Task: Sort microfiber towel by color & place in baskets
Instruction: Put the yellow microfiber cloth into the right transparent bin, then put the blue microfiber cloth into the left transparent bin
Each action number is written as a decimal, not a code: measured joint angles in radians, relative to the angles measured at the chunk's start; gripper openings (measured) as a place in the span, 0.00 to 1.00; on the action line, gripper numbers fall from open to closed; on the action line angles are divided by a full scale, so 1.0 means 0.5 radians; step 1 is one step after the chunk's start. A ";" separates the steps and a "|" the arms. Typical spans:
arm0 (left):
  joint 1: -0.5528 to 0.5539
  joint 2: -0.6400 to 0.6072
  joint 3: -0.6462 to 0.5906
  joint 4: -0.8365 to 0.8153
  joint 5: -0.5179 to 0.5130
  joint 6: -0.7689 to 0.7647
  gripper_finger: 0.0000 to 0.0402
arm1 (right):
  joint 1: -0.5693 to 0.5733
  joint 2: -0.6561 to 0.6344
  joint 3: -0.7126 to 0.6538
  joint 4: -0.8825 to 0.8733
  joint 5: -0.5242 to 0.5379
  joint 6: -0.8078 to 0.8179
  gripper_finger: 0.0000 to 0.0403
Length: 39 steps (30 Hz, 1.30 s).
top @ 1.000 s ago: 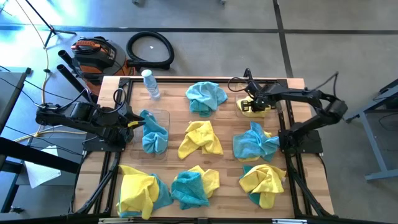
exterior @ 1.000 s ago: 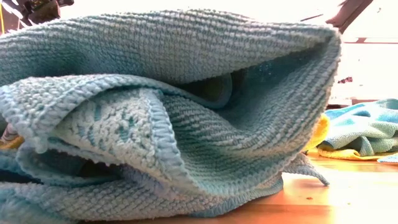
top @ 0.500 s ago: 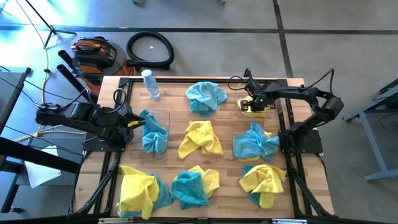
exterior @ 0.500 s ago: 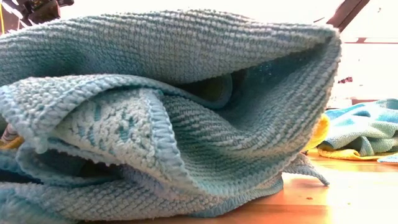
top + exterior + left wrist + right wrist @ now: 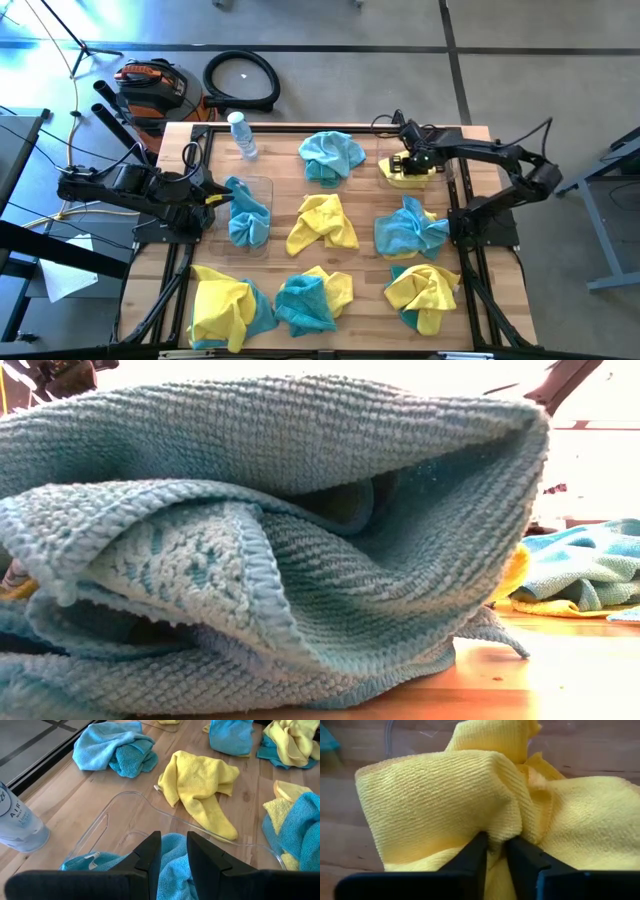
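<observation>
1. High view: left gripper (image 5: 218, 196) at centre left, its tip at a teal towel (image 5: 248, 213) lying in a clear basket (image 5: 266, 183). Right gripper (image 5: 408, 167) at upper right, on a yellow towel (image 5: 405, 175) in the second basket (image 5: 445, 180). Other yellow and teal towels are scattered over the wooden table (image 5: 365, 205); an air freshener bottle (image 5: 241, 135) stands at upper left.
2. Low view: a teal towel (image 5: 270, 530) fills the frame.
3. Left wrist view: fingers (image 5: 148, 855) narrowly parted over the teal towel (image 5: 172, 870); they do not grasp it.
4. Right wrist view: fingers (image 5: 472, 854) parted and opening at a fold of the yellow towel (image 5: 445, 795).
</observation>
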 joint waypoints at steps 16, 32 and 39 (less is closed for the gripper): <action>0.000 0.000 0.000 0.001 0.000 0.002 0.21 | -0.005 -0.417 0.001 -0.164 -0.033 0.077 0.29; -0.001 0.001 0.000 0.001 0.002 0.002 0.21 | 0.412 -1.129 0.003 -0.399 0.321 0.449 0.07; -0.001 0.001 0.000 0.001 0.002 0.002 0.21 | 0.769 -1.162 0.003 -0.398 0.567 0.575 0.03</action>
